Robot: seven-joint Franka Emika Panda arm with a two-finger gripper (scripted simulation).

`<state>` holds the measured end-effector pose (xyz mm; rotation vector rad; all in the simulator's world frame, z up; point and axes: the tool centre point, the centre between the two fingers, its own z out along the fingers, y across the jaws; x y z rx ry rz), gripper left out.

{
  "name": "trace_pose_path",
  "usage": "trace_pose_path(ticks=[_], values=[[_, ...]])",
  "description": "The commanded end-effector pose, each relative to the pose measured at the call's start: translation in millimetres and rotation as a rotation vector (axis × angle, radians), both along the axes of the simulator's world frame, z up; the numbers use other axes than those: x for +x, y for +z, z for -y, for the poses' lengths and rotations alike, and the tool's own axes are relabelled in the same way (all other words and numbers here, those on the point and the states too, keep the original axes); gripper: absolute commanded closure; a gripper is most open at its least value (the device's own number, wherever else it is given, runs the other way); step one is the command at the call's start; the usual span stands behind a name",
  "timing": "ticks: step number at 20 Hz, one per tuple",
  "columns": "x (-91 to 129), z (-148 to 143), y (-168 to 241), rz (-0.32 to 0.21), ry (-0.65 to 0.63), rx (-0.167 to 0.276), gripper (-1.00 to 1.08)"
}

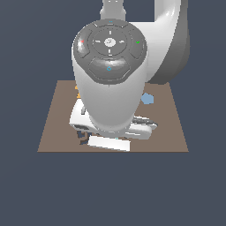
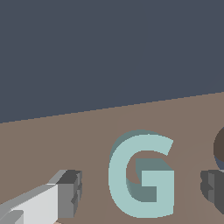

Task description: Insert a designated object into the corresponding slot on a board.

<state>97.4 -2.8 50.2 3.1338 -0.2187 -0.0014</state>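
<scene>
**Teal letter G lies between the spread pincer fingers**

In the wrist view, going from one finger across to the other: a grey-tipped finger (image 2: 69, 192) sits low over the brown board (image 2: 65, 140), then the light teal letter G (image 2: 141, 173) lies flat on the board, then the second finger (image 2: 212, 186) shows at the picture's edge. The pincer (image 2: 140, 189) stands apart, its fingers clear of the letter G on both sides, touching nothing. A dark round shape (image 2: 219, 148) shows just past the second finger.

In the exterior view the arm's white body (image 1: 110, 84) hides most of the board (image 1: 53, 132); the letter G is hidden there. A blue pentagon (image 1: 147, 98) peeks out at the exterior view's right of the arm.
</scene>
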Motion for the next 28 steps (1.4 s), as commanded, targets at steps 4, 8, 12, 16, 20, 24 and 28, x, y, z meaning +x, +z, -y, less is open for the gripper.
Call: trace_pose_path(ticks=[4,8,12,16,20,24,28], values=[[1,0,-8,0.0,0.0,0.0,-0.92],[1,0,-19,0.001,-0.002,0.0,-0.92],[2,0,-20,0.001,-0.002,0.0,1.08],[2,0,-20,0.001,-0.002,0.0,1.08],[2,0,-20,0.001,-0.002,0.0,1.08],[1,1,-20,0.001,0.001,0.0,1.08],[0,4,-20,0.001,0.02,0.0,1.08]])
